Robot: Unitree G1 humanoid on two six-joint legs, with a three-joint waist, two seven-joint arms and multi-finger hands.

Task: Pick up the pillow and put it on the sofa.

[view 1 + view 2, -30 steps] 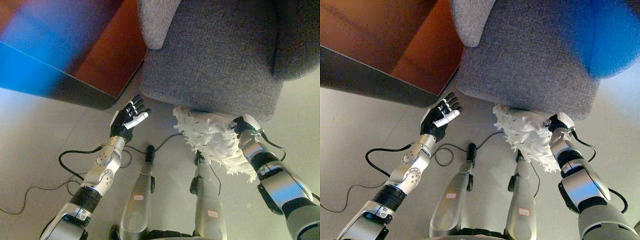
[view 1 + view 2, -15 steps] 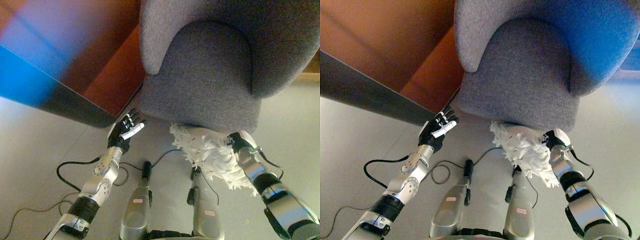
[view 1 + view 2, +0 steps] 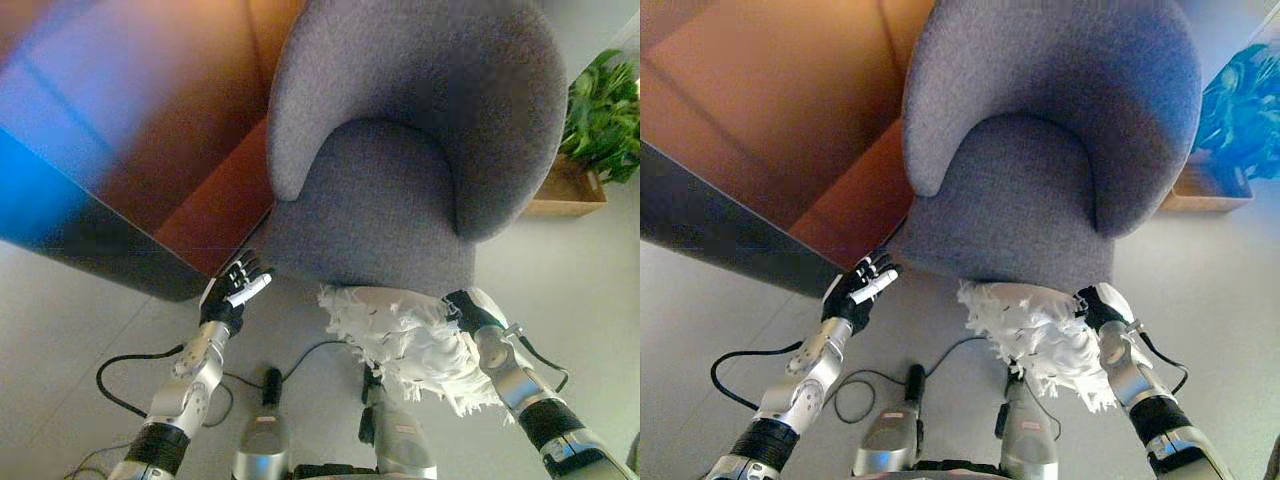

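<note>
The right hand [image 3: 468,312] grips one end of the shaggy white fringed pillow [image 3: 400,335], held just below the front edge of the grey upholstered sofa [image 3: 400,190], likely ready to lift onto its seat. The left hand [image 3: 228,295] hangs empty, fingers loosely spread, by the seat's front left corner, presumably clear of the lift.

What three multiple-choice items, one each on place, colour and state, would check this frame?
1. Where is the pillow?
A. on the seat
B. in front of the sofa's front edge, held off the floor
C. by the plant

2. What colour is the sofa?
A. grey
B. red
C. green

3. What is the left hand doing?
A. gripping the pillow
B. open, holding nothing
C. pressed flat on the seat

Answers:
1. B: the shaggy white pillow hangs just below the seat's front edge, carried at the right hand.
2. A: seat and curved back are grey cloth.
3. B: its fingers are spread near the sofa's front left corner, with nothing in them.
</note>
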